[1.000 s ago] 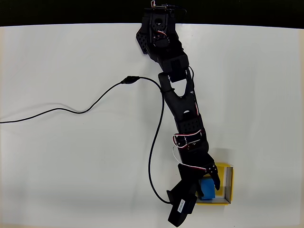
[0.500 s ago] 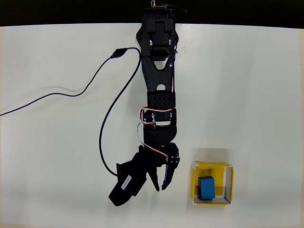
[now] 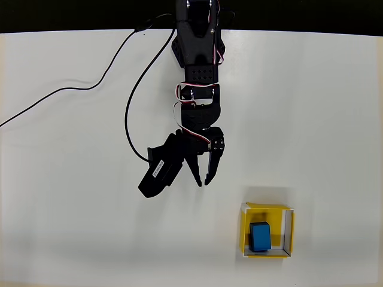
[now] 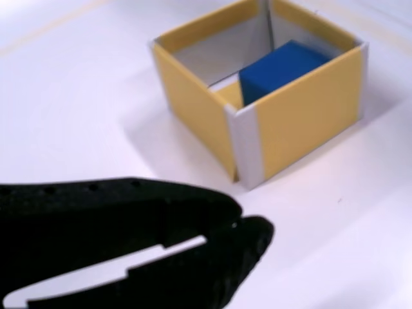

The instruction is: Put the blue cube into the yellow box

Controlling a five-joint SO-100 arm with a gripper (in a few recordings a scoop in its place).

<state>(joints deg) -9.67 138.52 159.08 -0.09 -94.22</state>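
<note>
The blue cube (image 3: 260,236) lies inside the yellow box (image 3: 266,207) at the lower right of the overhead view, resting against the box's left side. My black gripper (image 3: 203,182) hangs over bare table up and to the left of the box, well apart from it, fingertips pointing down the picture. Its tips meet and nothing is between them. In the wrist view the cube (image 4: 283,67) stands in the right part of the box (image 4: 309,109), and my shut fingers (image 4: 193,219) cross the lower left, short of the box's near corner.
A black cable (image 3: 78,89) runs from the left edge across the white table to the arm's upper part. The table's far edge (image 3: 299,31) meets a dark strip at the top. Open table lies left of and below the gripper.
One second ago the gripper was at the box around the cube. It let go, swung left and drew back up the picture; the cube stays in the box.
</note>
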